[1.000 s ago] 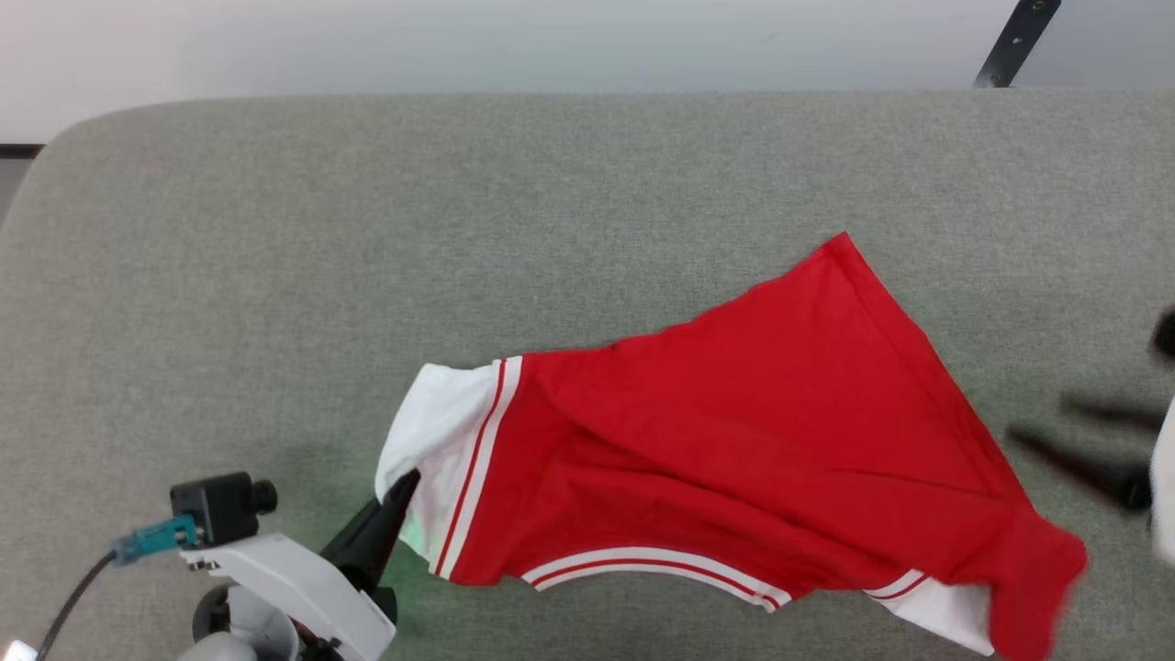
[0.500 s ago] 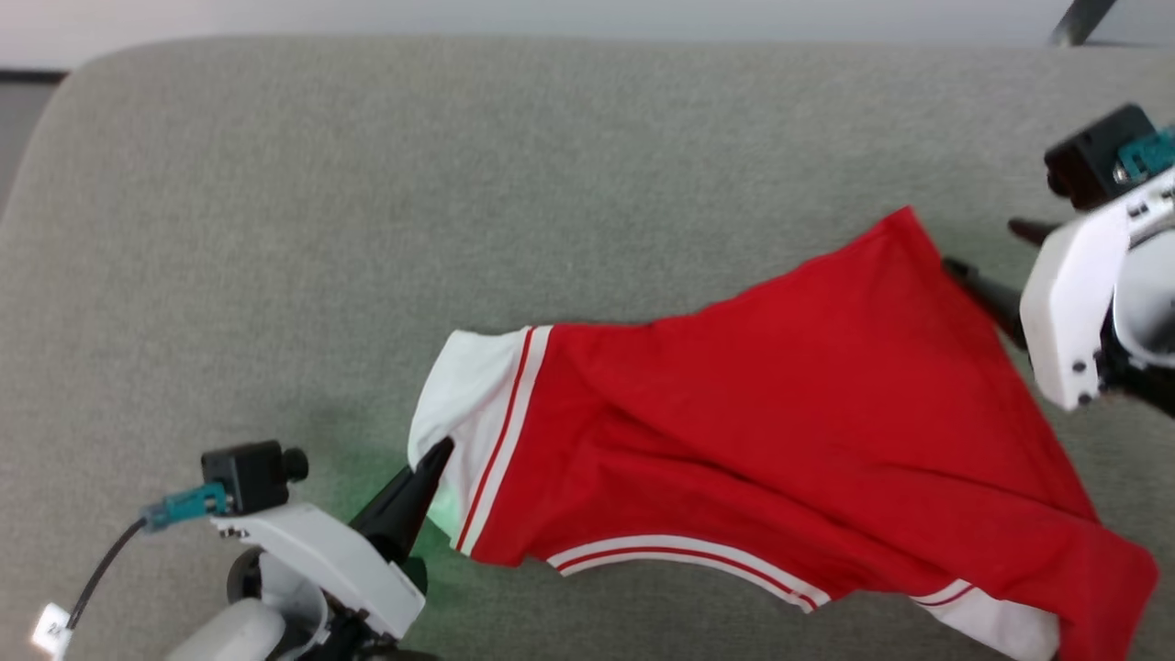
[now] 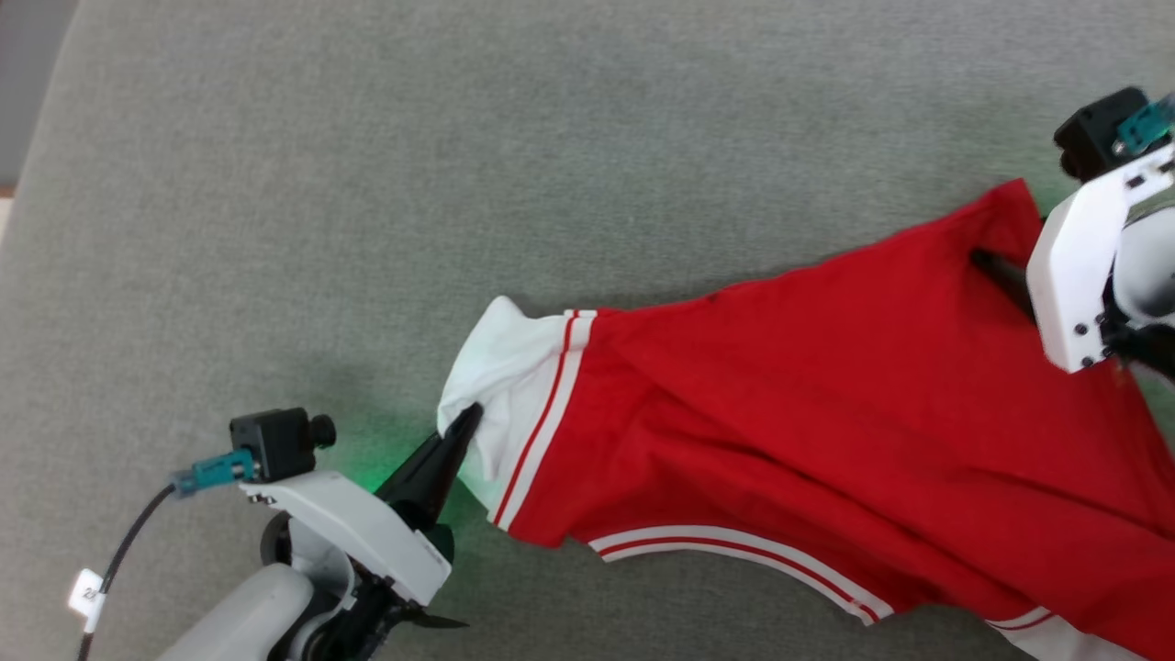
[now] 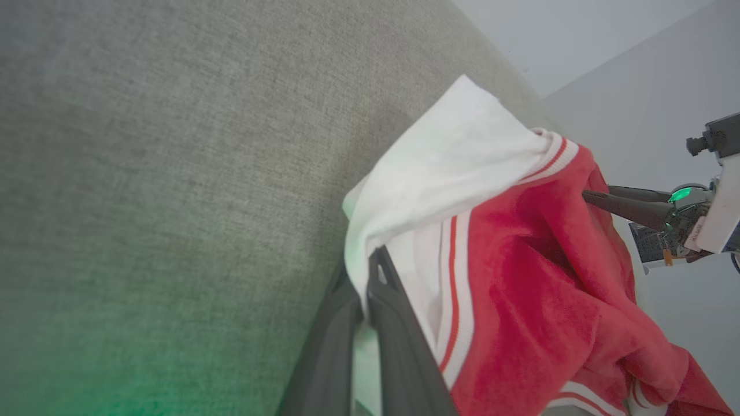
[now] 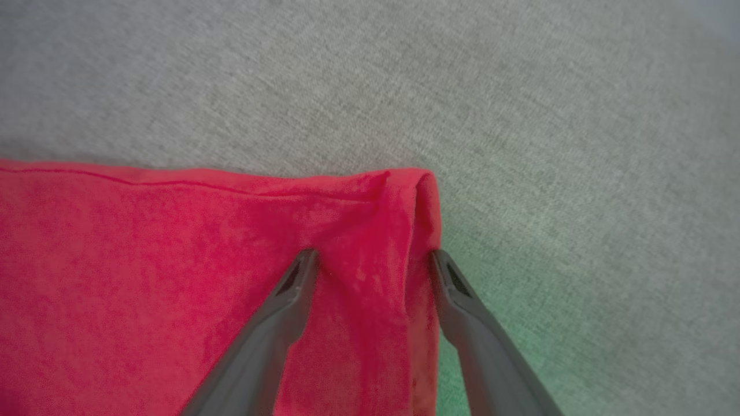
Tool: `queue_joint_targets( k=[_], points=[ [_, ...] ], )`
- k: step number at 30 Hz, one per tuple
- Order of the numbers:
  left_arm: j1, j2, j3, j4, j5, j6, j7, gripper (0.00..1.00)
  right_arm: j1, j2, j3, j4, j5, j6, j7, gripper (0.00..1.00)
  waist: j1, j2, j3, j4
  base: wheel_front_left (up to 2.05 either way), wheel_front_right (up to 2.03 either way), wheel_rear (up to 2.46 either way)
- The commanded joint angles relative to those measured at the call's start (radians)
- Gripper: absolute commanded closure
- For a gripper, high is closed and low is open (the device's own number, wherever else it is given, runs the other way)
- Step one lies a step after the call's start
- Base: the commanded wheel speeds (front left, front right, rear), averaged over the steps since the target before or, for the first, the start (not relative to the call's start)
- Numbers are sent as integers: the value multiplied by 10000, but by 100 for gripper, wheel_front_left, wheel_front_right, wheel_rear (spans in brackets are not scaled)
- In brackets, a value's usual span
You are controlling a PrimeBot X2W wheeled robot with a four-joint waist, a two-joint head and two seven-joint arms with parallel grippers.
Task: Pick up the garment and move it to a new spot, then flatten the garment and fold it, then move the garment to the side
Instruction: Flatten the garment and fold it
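Observation:
The garment (image 3: 826,413), a red shirt with white sleeves and striped trim, lies spread on the grey fabric surface (image 3: 367,184). My left gripper (image 3: 468,418) at the lower left is shut on the edge of the white sleeve (image 3: 505,367); the left wrist view shows its fingers (image 4: 399,346) pinching that sleeve edge (image 4: 439,173). My right gripper (image 3: 1008,264) hovers over the garment's far red corner (image 3: 1010,207). In the right wrist view its jaws stand open (image 5: 373,257), one finger on the red cloth (image 5: 173,260) and the other at the corner's edge.
The grey upholstered surface extends far to the left and behind the garment, its rounded left edge (image 3: 41,165) at the side of the head view. A pale wall (image 4: 607,46) lies beyond the surface in the left wrist view.
The head camera has shifted. My right gripper has come in from the right and now straddles the garment's far corner. My left gripper keeps its hold on the white sleeve.

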Motion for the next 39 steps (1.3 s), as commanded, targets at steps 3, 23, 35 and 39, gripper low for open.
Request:
queue_joint_targets(
  k=[3,23,35,39],
  points=[
    [-115,-99,-29,161,50,-116,-39,100,136,-17,415,342,241,-16,328,51,0,0,140,205,0,0,0],
    [-575,322,293,180,171,-221,2,100,-355,850,-1284,1058,555,-16,-2050,100,0,0,-498,-423,0,0,0],
    [-4841,74,1580,2059,263,-357,492,100,-2624,2358,-3730,3004,30,-16,-4678,100,0,0,-353,-1140,0,0,0],
    [-6805,-107,1813,3749,681,-305,463,100,-4051,2899,-4406,3777,-369,-19,-5850,100,0,0,-104,-1517,0,0,0]
  ],
)
